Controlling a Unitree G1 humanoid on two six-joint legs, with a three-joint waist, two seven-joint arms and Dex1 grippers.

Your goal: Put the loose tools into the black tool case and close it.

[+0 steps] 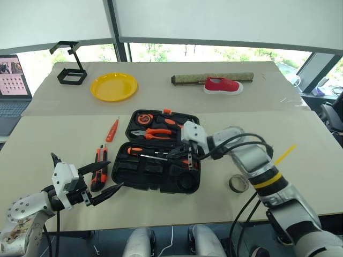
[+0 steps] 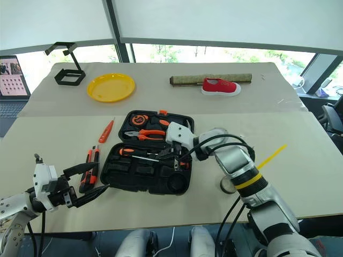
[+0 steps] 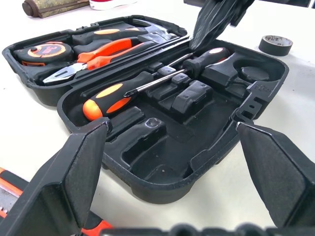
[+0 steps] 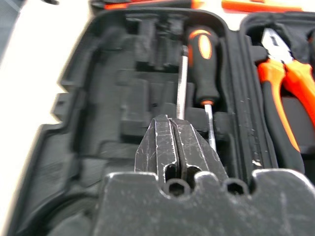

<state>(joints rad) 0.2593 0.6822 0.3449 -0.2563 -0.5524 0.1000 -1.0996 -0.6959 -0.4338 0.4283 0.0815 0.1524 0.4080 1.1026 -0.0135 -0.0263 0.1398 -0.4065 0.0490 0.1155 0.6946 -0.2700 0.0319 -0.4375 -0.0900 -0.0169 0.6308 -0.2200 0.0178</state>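
Note:
The black tool case (image 1: 140, 180) lies open at mid-table. Two black-and-orange screwdrivers lie side by side in its near half: one (image 3: 106, 96) with its handle toward my left, the other (image 3: 209, 55) under my right gripper (image 1: 172, 155). That gripper is shut, tips down on the second screwdriver's shaft (image 4: 182, 83), nothing between its fingers. My left gripper (image 1: 116, 174) hangs open off the case's near-left corner. The orange-black utility knife (image 1: 99, 167) lies just left of the case. The slim orange tester screwdriver (image 1: 112, 130) lies farther back. The dark tape roll (image 1: 238, 183) sits right of the case.
The case's far half holds orange-handled pliers (image 1: 155, 133) and a round tape measure (image 1: 143, 119). At the table's back are a yellow plate (image 1: 113, 86), a black wire stand (image 1: 71, 75), a long block (image 1: 212, 78) and a red shoe (image 1: 223, 85). A laptop (image 1: 13, 80) stands far left.

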